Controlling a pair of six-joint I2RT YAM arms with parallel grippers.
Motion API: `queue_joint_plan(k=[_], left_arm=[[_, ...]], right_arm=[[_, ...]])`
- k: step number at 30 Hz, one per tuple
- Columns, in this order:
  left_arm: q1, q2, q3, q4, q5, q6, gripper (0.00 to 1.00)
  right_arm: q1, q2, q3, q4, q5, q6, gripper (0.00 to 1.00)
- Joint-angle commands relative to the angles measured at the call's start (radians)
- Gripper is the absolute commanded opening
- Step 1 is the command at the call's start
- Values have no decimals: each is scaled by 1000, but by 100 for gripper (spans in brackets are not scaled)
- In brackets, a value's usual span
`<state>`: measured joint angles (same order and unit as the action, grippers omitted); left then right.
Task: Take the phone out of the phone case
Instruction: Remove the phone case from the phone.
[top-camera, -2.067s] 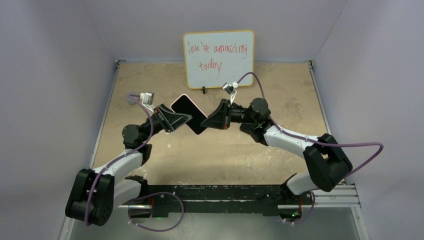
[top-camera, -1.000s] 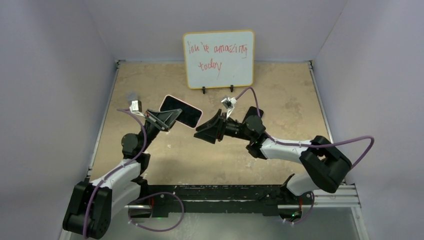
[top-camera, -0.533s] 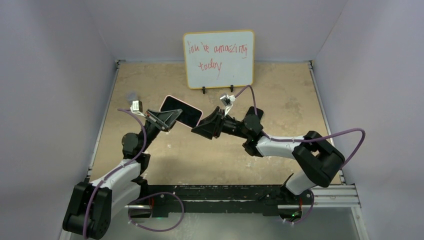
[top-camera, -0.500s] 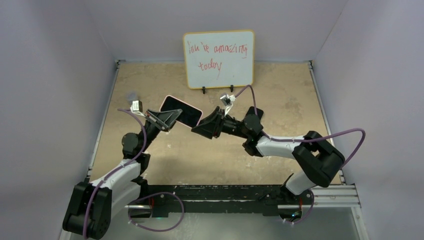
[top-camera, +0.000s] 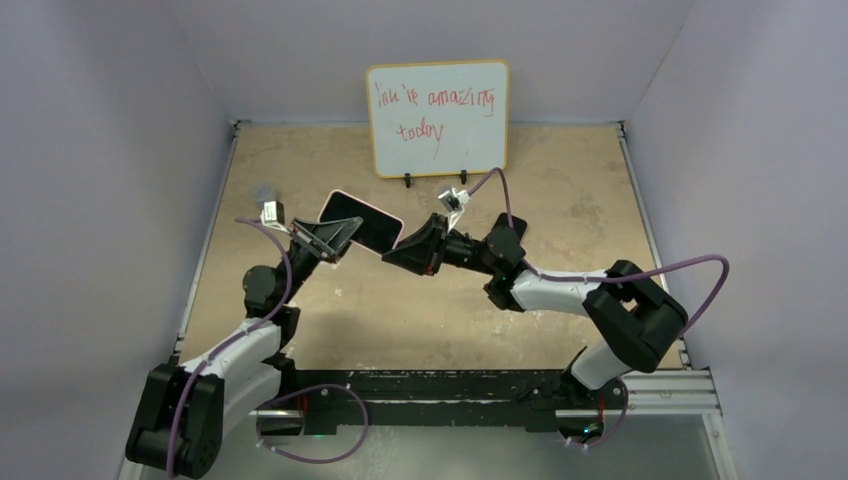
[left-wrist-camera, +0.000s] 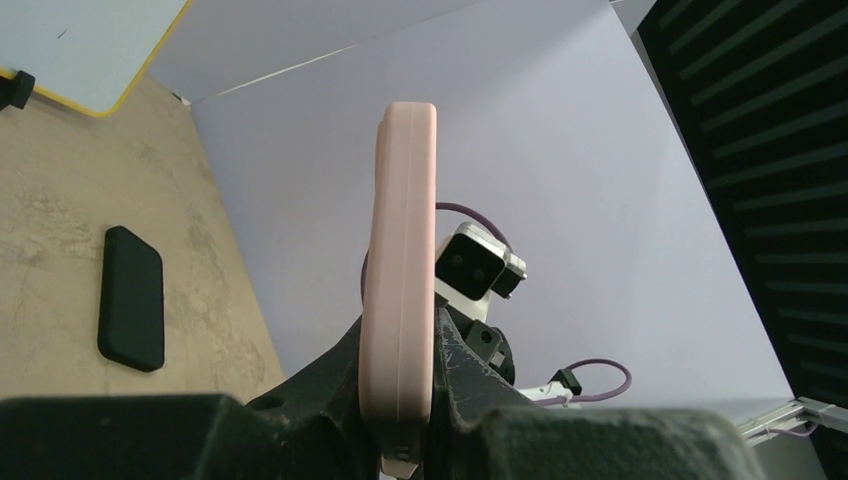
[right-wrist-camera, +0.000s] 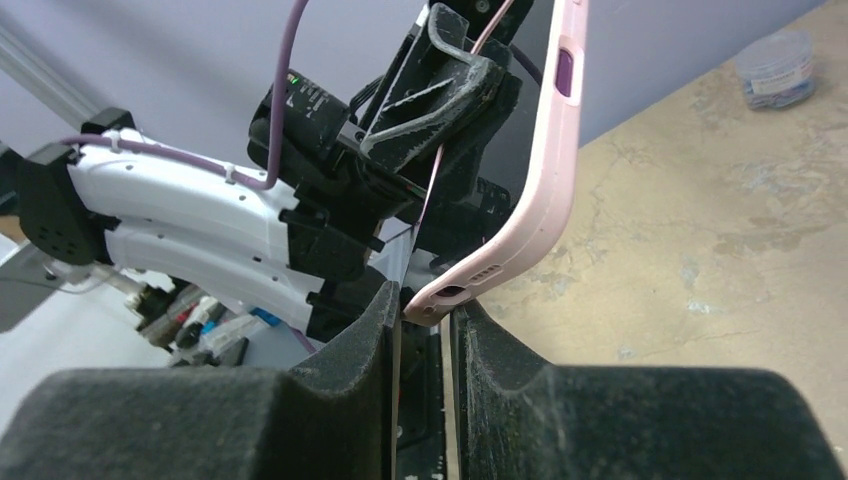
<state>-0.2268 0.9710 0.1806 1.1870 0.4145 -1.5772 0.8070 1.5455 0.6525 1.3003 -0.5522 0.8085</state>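
Note:
The phone (top-camera: 365, 222), dark screen up, sits in its pink phone case (top-camera: 336, 194) and is held in the air above the table. My left gripper (top-camera: 342, 236) is shut on the left part of the case; in the left wrist view the case (left-wrist-camera: 400, 230) stands edge-on between the two fingers. My right gripper (top-camera: 393, 252) meets the case's lower right corner. In the right wrist view that corner of the case (right-wrist-camera: 545, 190) lies pinched between the fingertips of the right gripper (right-wrist-camera: 427, 303), touching both.
A whiteboard (top-camera: 437, 117) with red writing stands at the back wall. A small clear jar (top-camera: 265, 190) sits on the table behind the left arm. A flat black slab (left-wrist-camera: 132, 298) lies on the table in the left wrist view. Walls close in on the left and right.
The right gripper has slid left up to the phone's corner and its jaws have closed onto the case. The left arm has shifted a little and turned with the phone.

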Motion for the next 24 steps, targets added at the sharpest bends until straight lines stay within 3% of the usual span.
queue_joint_plan(k=[1, 7, 13, 15, 24], left_arm=[[0, 1, 31, 75, 45, -89, 0], [0, 9, 30, 92, 82, -132, 0], [-1, 0, 29, 88, 109, -144, 0], [-2, -2, 30, 94, 122, -147, 0], [-10, 23, 43, 154, 209, -142, 0]], right_arm=[[6, 3, 39, 23, -71, -190, 0], [0, 9, 93, -141, -162, -400, 0], [-15, -28, 120, -334, -51, -572, 0], [-37, -28, 131, -350, -20, -546, 0], [-117, 7, 177, -305, 70, -139, 0]])
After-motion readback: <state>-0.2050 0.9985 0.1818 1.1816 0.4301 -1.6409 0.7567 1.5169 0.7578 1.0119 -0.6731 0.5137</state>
